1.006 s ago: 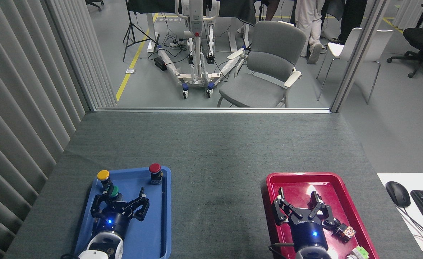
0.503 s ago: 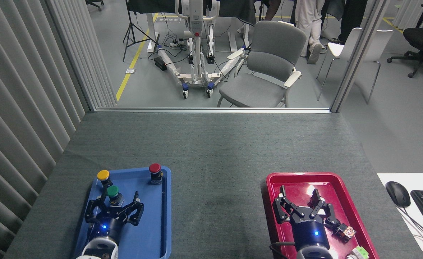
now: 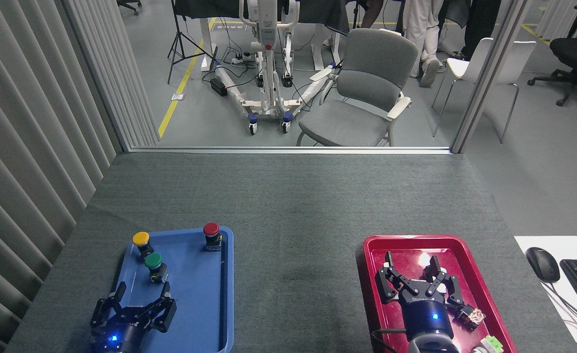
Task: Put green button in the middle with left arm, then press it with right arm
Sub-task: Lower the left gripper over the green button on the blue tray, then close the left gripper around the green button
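Since a second ago your left gripper (image 3: pixel 141 292) has pulled back toward the near edge of the blue tray (image 3: pixel 205 304), and it no longer straddles the green button (image 3: pixel 154 261), which has stayed where it stood. You can see the button upright in the tray's far-left part, clear of the fingers, with the gripper now at its 6 o'clock, apart from it, released and spread wide, empty. At the button's 11 o'clock, just beside it, stands the yellow button (image 3: pixel 140 239); at its 2 o'clock, near the tray's far right corner, the red button (image 3: pixel 211 229). The middle (image 3: pixel 295 255) of the dark-grey table lies at its 3 o'clock. Beyond that, your right gripper (image 3: pixel 412 270) hangs over the red tray (image 3: pixel 371 245), fingers parted, holding nothing.
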